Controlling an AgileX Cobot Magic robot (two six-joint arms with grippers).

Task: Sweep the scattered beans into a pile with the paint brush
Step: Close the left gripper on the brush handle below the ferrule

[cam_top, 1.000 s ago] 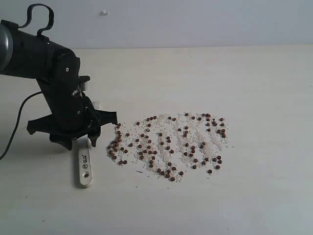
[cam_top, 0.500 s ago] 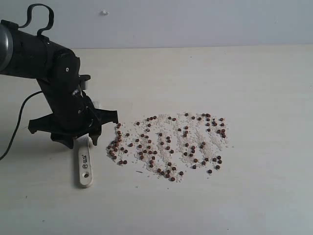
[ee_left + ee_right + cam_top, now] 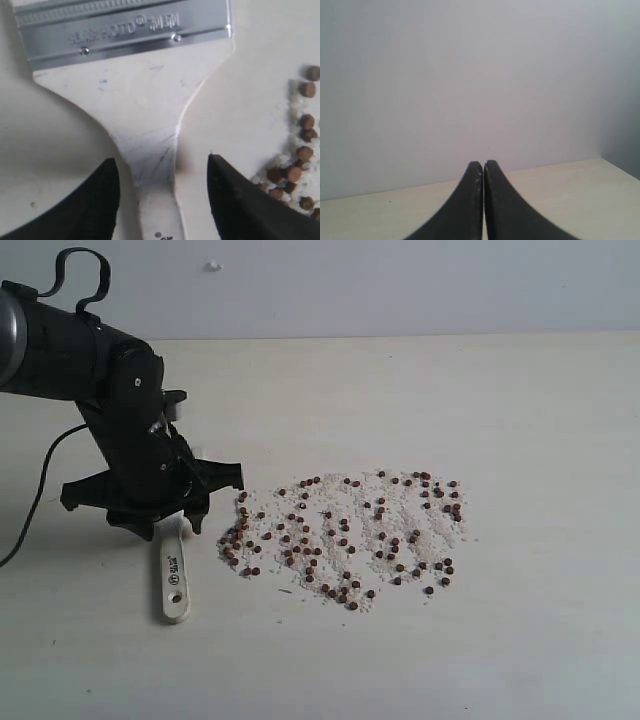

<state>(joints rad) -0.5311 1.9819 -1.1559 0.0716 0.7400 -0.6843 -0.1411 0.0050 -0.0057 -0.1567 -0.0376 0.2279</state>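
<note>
Pickup step: poised with left tool spread open astride the paint brush handle, flat on the desk, ungripped. Beans scattered just beside one finger. Next, likely: close squarely, lift. Right tool clenched, empty.

A pale cream table fills most of the exterior view, matte under soft, even light. Behind it stands a plain grey-blue wall with one small whitish mark high on its left.
</note>
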